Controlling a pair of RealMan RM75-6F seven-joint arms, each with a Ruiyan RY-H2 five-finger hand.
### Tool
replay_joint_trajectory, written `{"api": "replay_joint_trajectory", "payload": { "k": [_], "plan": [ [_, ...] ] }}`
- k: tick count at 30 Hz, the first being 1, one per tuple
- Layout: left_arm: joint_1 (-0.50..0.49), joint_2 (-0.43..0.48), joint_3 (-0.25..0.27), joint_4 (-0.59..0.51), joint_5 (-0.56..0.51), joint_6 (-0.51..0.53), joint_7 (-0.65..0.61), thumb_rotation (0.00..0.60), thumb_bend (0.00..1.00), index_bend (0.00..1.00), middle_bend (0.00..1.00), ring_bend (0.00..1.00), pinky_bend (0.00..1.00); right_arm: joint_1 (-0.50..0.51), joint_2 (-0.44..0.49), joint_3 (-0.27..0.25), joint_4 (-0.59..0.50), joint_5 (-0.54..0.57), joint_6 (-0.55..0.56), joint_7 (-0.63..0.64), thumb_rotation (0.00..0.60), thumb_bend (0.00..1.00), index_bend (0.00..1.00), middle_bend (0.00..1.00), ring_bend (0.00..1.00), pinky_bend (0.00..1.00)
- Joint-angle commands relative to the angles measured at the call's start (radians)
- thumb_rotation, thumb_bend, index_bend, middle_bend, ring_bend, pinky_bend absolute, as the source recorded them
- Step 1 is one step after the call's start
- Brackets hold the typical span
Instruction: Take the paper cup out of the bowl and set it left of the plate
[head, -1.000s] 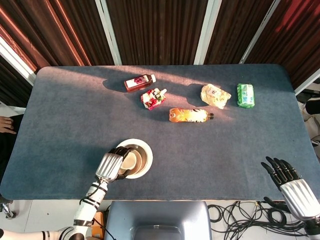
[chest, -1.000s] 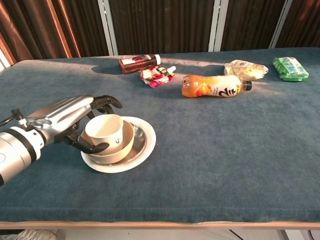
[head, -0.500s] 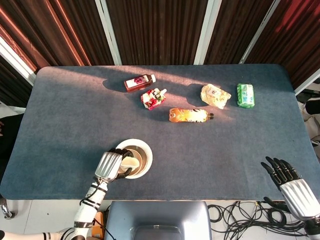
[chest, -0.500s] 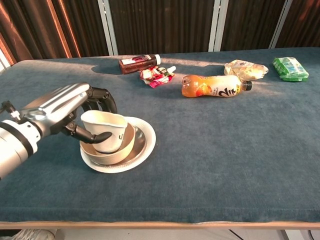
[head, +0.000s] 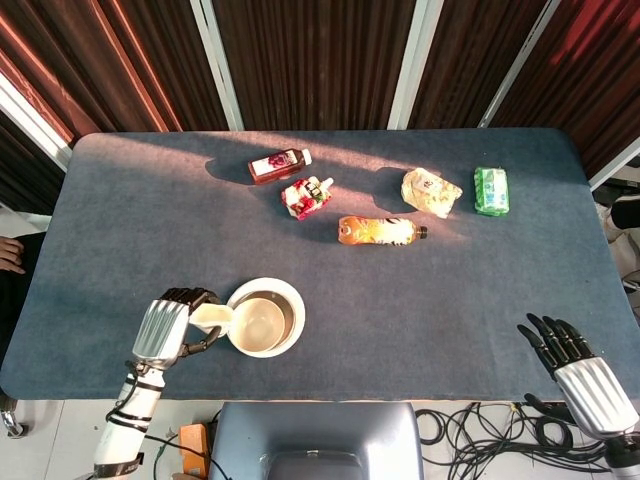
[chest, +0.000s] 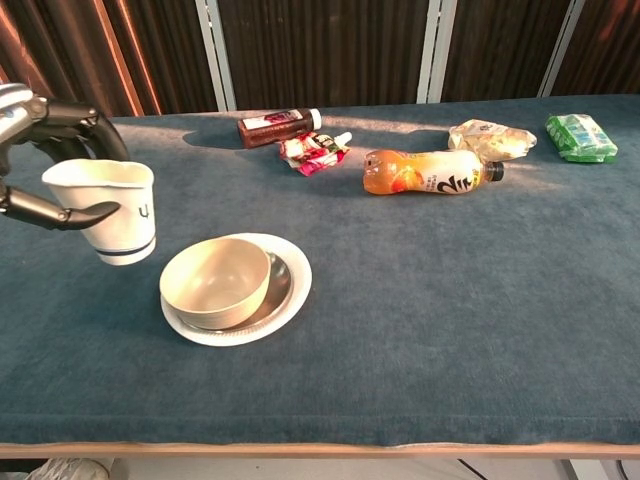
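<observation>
My left hand (head: 166, 328) grips the white paper cup (chest: 107, 210) and holds it upright in the air, to the left of the plate. In the head view the paper cup (head: 212, 318) shows just beyond the fingers, beside the plate's left rim. The beige bowl (chest: 215, 281) sits empty on the white plate (chest: 292, 287). The same bowl (head: 258, 326) and plate (head: 290, 296) lie near the table's front edge in the head view. My right hand (head: 575, 359) hangs with fingers spread off the front right corner, holding nothing.
Along the far half of the blue table lie a dark red bottle (head: 277, 165), a red pouch (head: 306, 196), an orange drink bottle (head: 380, 231), a crumpled cream bag (head: 430, 192) and a green packet (head: 491, 190). A grey chair back (head: 318, 440) stands below the front edge.
My left hand has lifted the paper cup out of the bowl and carried it left, clear of the plate. The bowl now sits empty. The right hand has barely moved.
</observation>
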Motion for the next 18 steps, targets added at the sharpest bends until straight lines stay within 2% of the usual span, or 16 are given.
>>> {"api": "replay_joint_trajectory", "payload": {
  "k": [1, 7, 13, 15, 18],
  "plan": [
    [0.045, 0.018, 0.021, 0.055, 0.022, 0.037, -0.070, 0.600, 0.29, 0.45, 0.52, 0.42, 0.41, 0.001, -0.001, 0.000, -0.004, 0.003, -0.004, -0.006, 0.600, 0.00, 0.00, 0.00, 0.00, 0.09],
    [0.085, 0.001, 0.049, 0.177, 0.012, 0.027, -0.169, 0.600, 0.28, 0.45, 0.51, 0.41, 0.41, 0.002, -0.001, 0.001, -0.009, 0.009, -0.012, -0.017, 0.600, 0.00, 0.00, 0.00, 0.00, 0.09],
    [0.105, -0.044, 0.054, 0.285, -0.003, 0.008, -0.214, 0.600, 0.28, 0.42, 0.49, 0.41, 0.41, 0.001, -0.001, 0.001, -0.010, 0.011, -0.015, -0.020, 0.600, 0.00, 0.00, 0.00, 0.00, 0.09],
    [0.109, -0.052, 0.055, 0.304, -0.005, 0.002, -0.223, 0.600, 0.28, 0.41, 0.47, 0.40, 0.41, 0.001, -0.001, 0.001, -0.009, 0.012, -0.014, -0.020, 0.600, 0.00, 0.00, 0.00, 0.00, 0.09],
    [0.116, -0.061, 0.057, 0.325, -0.009, -0.010, -0.237, 0.600, 0.28, 0.38, 0.40, 0.33, 0.39, 0.001, 0.000, 0.000, -0.009, 0.012, -0.015, -0.019, 0.600, 0.00, 0.00, 0.00, 0.00, 0.09]
  ]
}}
